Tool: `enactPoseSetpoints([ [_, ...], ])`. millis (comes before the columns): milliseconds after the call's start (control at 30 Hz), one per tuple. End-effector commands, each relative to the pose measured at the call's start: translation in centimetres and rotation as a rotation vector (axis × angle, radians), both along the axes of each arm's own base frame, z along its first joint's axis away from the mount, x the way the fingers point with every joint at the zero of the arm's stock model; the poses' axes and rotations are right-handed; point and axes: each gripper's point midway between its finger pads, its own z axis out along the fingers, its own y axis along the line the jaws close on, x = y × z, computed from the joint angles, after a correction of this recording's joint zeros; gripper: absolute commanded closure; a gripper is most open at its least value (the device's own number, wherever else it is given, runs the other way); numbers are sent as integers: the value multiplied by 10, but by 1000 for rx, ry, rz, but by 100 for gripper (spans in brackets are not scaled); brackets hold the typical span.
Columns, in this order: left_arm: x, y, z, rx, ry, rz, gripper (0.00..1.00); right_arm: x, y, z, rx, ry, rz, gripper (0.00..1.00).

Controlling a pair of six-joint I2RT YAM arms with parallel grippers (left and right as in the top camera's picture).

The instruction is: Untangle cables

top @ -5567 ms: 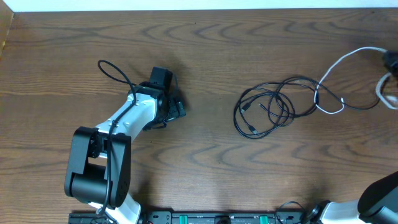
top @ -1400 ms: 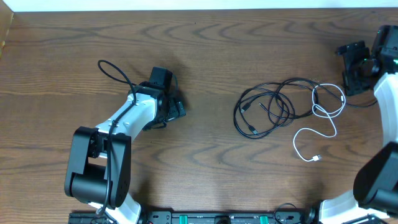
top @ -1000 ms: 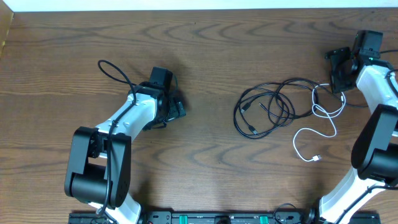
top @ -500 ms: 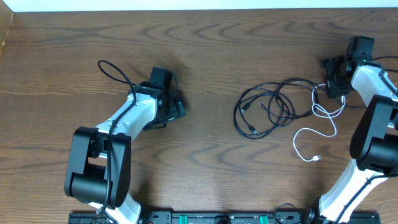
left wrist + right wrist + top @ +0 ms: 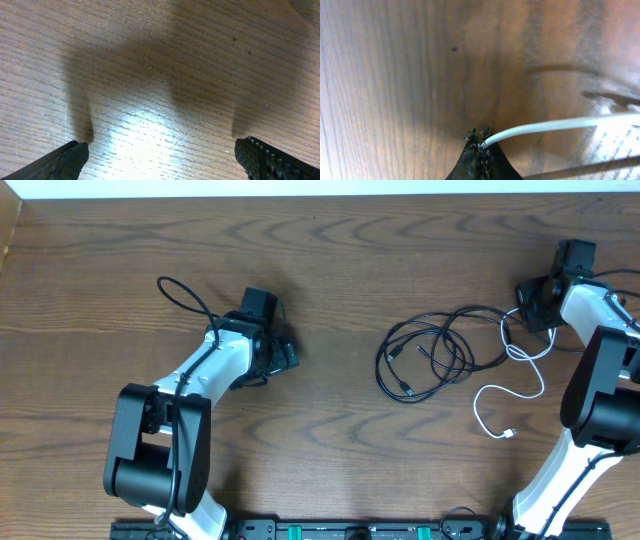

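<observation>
Cables at table's (image 5: 320, 240) 3 o'clock side: black coil (image 5: 430, 358), white cable (image 5: 477, 412) looping at its 3 o'clock edge. Your right gripper (image 5: 480, 150) clenched on white cable; left gripper (image 5: 165, 160) released, empty. Cords look light, limp, slippery: pinch near plug, pull gently.

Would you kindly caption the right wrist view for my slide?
Right gripper pinching the white cable over the wooden table.

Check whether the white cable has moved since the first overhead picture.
Yes. The white cable has swung toward the robot's side; in the overhead view its plug end now lies lower right of the black cables, which stayed put.
</observation>
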Motion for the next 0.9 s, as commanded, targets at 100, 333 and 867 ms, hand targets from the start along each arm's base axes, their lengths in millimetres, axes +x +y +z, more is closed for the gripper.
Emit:
enactPoseSetpoints([
  [100, 5, -1, 3, 3, -10, 1, 0, 14, 28, -1, 67, -83, 235, 99],
  [333, 5, -1, 3, 3, -10, 1, 0, 12, 62, 99, 151, -260, 377, 99],
  [867, 5, -1, 3, 3, -10, 1, 0, -56, 75, 253, 71, -450, 377, 99],
])
